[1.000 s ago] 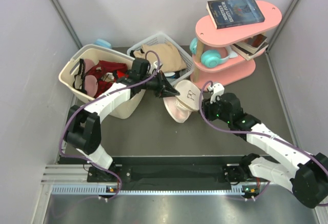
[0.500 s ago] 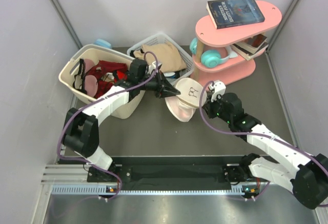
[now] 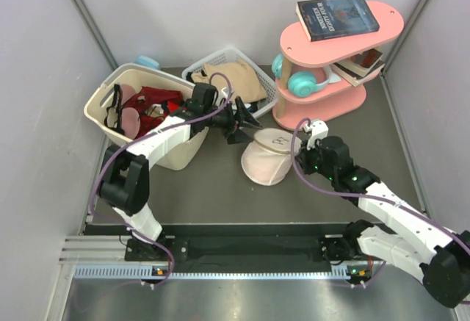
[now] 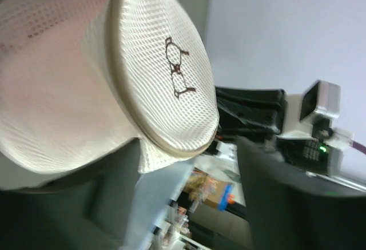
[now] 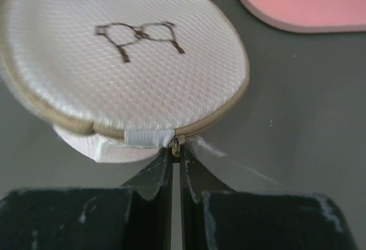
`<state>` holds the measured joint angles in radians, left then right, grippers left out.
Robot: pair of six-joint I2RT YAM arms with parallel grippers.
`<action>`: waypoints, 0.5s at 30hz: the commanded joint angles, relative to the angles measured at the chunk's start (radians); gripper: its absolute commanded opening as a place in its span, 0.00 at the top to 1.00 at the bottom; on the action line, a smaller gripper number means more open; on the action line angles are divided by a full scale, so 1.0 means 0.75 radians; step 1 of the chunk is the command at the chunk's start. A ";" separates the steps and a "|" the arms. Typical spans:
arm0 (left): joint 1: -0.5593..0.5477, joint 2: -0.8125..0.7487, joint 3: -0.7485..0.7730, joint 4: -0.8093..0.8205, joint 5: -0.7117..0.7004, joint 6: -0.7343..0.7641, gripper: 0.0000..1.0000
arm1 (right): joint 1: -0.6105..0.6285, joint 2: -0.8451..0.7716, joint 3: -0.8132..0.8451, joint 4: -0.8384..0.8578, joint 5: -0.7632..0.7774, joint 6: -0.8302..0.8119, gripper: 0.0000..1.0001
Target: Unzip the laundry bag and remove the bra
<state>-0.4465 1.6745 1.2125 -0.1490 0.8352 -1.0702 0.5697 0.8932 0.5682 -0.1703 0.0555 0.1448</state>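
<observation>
Two changes are registered: the round cream-pink mesh laundry bag (image 3: 266,161), laid flatter mid-table, has been released by the left gripper (image 3: 246,124), now spread open at its far left, and its zip pull (image 5: 176,142) is pinched by the clenched right gripper (image 5: 176,154), so unzipping can be begun.

The round cream mesh laundry bag (image 4: 68,90) runs off the left wrist view's left edge, blurred there; its zip pull (image 5: 176,143) (tiny) sits mostly hidden between the right gripper's (image 5: 176,157) closed fingertips.
</observation>
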 commanded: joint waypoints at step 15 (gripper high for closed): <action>-0.094 -0.435 -0.305 -0.338 -0.545 0.126 0.14 | 0.261 0.361 0.155 0.033 -0.180 0.148 1.00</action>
<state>-0.4805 1.4322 1.0653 -0.4953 0.4789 -0.8719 0.7139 1.1431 0.6193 -0.2031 -0.0387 0.2234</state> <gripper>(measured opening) 0.861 0.025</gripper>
